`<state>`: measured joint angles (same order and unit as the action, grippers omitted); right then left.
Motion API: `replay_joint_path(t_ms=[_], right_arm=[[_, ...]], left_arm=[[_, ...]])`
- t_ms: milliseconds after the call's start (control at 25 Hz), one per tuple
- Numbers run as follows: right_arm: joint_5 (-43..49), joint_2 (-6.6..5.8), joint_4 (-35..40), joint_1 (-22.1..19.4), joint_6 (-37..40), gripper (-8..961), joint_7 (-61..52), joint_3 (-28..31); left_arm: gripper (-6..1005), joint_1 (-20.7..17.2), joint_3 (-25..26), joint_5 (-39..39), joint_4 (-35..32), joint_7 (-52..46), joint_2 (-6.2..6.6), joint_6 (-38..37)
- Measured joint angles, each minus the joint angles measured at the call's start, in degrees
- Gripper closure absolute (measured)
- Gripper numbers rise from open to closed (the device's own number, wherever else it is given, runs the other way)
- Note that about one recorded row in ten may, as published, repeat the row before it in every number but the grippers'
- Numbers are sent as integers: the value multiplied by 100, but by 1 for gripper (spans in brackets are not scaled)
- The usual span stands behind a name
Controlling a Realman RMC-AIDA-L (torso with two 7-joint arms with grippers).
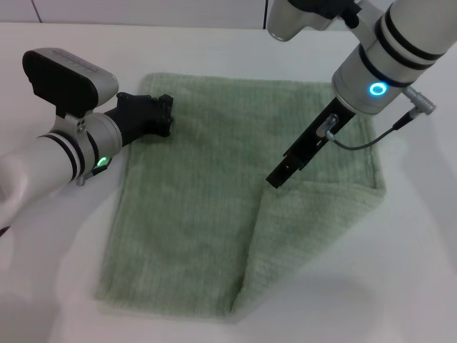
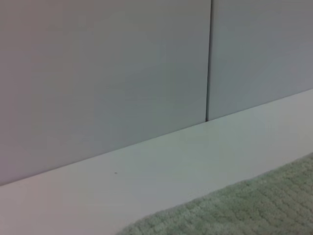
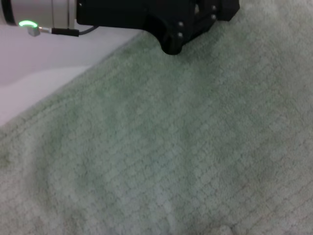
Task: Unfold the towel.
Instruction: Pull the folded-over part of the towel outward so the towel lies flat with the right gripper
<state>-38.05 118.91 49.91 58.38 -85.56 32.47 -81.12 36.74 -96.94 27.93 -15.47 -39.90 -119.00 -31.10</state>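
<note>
Towel: I see the towel [image 1: 214, 200] lying flat on the white bench [image 1: 400, 271]. One corner flap is folded over on the side under my right arm, so it is not fully open yet.

Left jaws: My left gripper [image 1: 163, 114] rests on the far left edge of the towel. I think it pins the cloth so it will not slide. I cannot tell if the jaws are spread or pressed together.

Right jaws: My right gripper [image 1: 277, 177] hangs just above the folded flap. I cannot tell their state.

Next: I would grab the flap below the right jaws and pull it away from the left jaws.
</note>
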Motion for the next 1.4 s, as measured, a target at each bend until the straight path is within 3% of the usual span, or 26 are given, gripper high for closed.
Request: replay_joint_path(t_ms=[1400], right_arm=[[-47,37,-619,234,388,240,130,-264]], left_arm=[[1000,-26,-141,2,-9,10,-9,8]])
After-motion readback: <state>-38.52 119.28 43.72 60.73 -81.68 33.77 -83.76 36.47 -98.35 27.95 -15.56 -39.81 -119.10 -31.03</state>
